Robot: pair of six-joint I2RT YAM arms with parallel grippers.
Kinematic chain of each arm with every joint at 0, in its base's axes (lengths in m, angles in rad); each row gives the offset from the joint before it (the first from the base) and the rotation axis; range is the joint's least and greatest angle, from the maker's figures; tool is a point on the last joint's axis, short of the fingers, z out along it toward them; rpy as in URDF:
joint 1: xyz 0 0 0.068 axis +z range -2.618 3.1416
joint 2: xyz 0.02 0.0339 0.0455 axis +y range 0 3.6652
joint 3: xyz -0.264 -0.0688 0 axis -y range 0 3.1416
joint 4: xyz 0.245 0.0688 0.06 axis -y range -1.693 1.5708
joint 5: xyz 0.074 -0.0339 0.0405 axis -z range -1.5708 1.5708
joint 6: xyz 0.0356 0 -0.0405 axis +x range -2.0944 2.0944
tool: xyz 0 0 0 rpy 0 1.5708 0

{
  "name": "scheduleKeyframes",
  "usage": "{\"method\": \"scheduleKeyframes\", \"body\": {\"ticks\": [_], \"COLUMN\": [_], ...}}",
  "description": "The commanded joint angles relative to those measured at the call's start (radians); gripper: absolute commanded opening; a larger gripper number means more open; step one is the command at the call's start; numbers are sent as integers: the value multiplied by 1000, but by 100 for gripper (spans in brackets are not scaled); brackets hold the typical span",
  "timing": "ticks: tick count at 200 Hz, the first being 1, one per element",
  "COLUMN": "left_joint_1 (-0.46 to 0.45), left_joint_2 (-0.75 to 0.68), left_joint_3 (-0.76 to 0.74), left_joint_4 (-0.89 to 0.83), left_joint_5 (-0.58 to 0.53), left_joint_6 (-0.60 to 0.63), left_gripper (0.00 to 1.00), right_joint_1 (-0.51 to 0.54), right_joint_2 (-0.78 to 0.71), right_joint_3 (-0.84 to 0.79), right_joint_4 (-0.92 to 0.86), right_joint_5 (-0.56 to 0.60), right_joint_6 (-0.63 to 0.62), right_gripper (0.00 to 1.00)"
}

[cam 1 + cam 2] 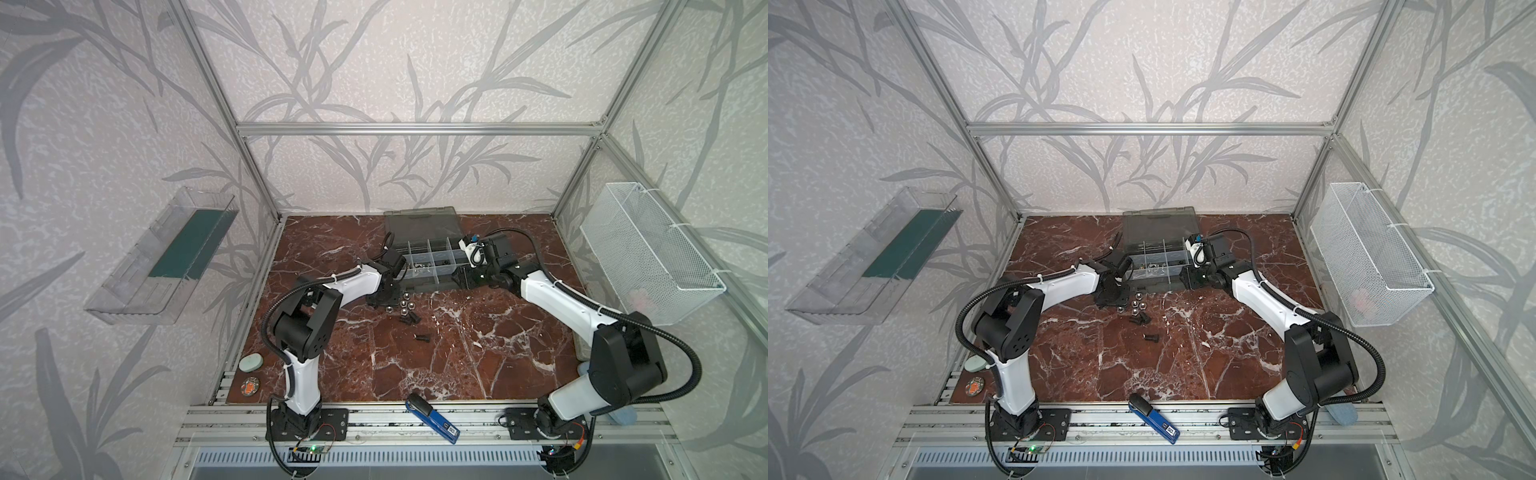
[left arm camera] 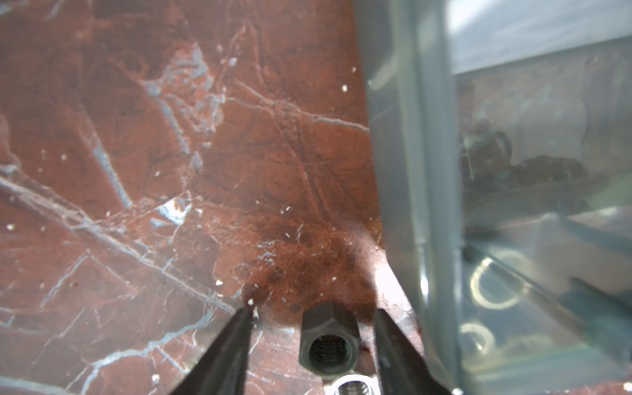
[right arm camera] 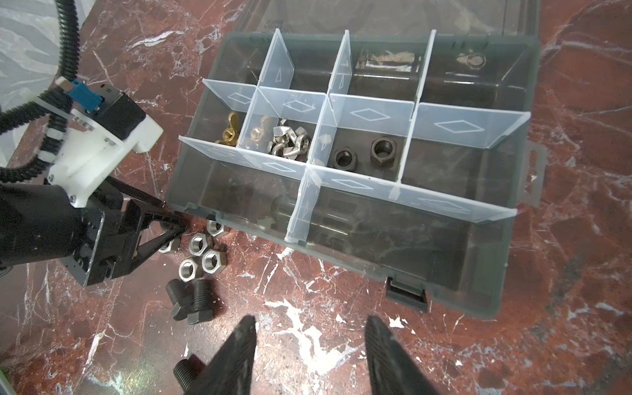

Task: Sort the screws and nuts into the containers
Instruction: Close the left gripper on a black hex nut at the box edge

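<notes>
In the left wrist view a dark nut lies on the red marble between the fingers of my left gripper. The jaws are open, with a gap showing on both sides of the nut. A silver nut lies just behind it. Several more silver nuts and two dark screws lie beside the grey case, and a third screw lies apart. One container holds two dark nuts. My right gripper hovers open and empty in front of the case.
Neighbouring cells hold silver wing nuts and brass ones. The case lid lies open toward the back wall. A blue stapler sits at the front rail, a mesh basket hangs right, and a clear tray hangs left.
</notes>
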Motion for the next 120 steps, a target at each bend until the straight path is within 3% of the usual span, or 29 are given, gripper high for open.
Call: {"method": "scheduleKeyframes", "body": {"ticks": [1, 82, 99, 120], "left_joint_1": [-8, -18, -17, -17], "left_joint_2": [23, 10, 16, 23], "left_joint_3": [19, 2, 2, 2], "left_joint_4": [-43, -38, -32, -24], "left_joint_5": [13, 36, 41, 54], "left_joint_6": [10, 15, 15, 15], "left_gripper": [48, 40, 34, 15], "right_joint_1": [-3, -3, -3, -3], "right_joint_2": [-26, -26, -24, -26], "right_joint_3": [-8, -4, -5, -8], "right_joint_4": [8, 6, 6, 4], "right_joint_5": [4, 6, 6, 7], "right_joint_6": [-2, -2, 0, -2], "right_gripper": [53, 53, 53, 53]}}
